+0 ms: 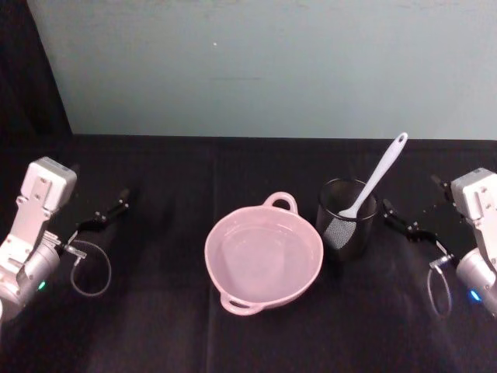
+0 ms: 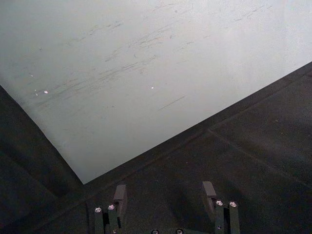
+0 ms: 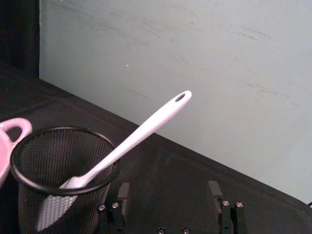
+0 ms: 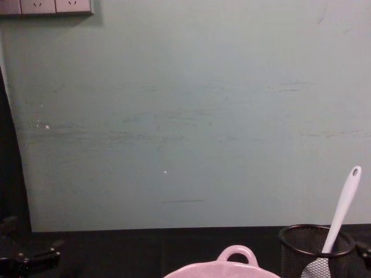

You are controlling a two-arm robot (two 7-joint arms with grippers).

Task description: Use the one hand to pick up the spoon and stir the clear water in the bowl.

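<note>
Spoon [image 1: 377, 179] stands head-down in the mesh cup [image 1: 347, 225], handle tilting far-right toward the nearer right gripper [image 3: 168, 190], fingers spread; left gripper [image 2: 165, 190], also spread, sits far left.

The chest view's lower edge cuts off the bowl [image 4: 236, 249] and mesh cup [image 4: 295, 262].

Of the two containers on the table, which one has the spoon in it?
The black wire-mesh cup, right of the pink bowl: the white spoon leans in it, head down, handle sticking out. The bowl holds no utensil.
</note>
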